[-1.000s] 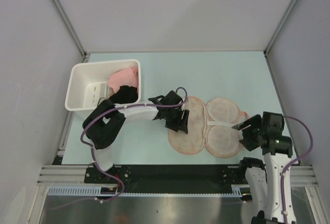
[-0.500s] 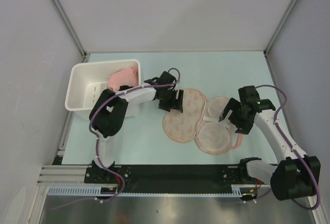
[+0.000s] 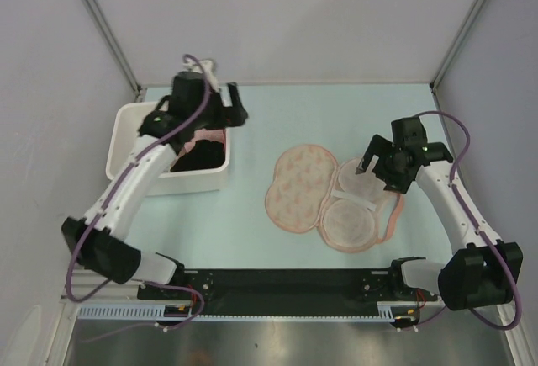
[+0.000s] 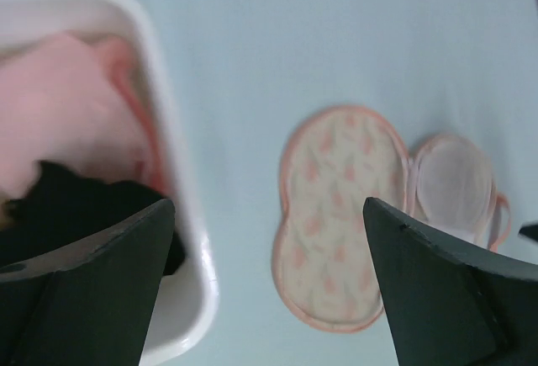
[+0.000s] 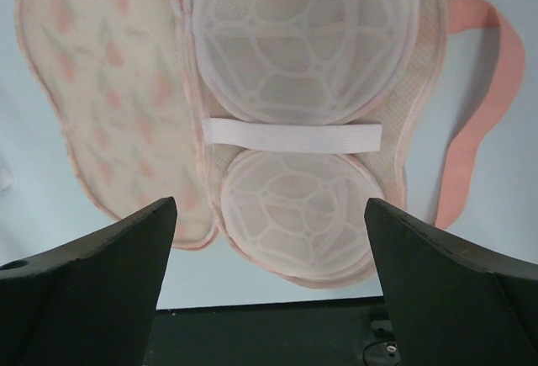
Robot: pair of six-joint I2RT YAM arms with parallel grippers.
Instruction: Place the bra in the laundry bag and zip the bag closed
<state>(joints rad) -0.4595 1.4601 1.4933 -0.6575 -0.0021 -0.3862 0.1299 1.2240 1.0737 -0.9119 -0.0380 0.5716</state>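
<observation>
The laundry bag lies open on the pale table, its printed lobe on the left. The lobe on the right holds two white mesh domes under a white elastic band. A pink strap loop trails off its right side. The bra is among the things in the white bin. My left gripper hangs open above the far right corner of the white bin, well away from the bag. My right gripper hovers open over the bag's right lobe, with nothing between its fingers.
In the white bin lie a pink cloth and a black garment. A black rail runs along the table's near edge, just below the bag. Grey walls stand on three sides.
My left gripper has left the bag's printed lobe and swung up and back over the bin. Both grippers have opened wider. The right gripper moved a little farther back.
</observation>
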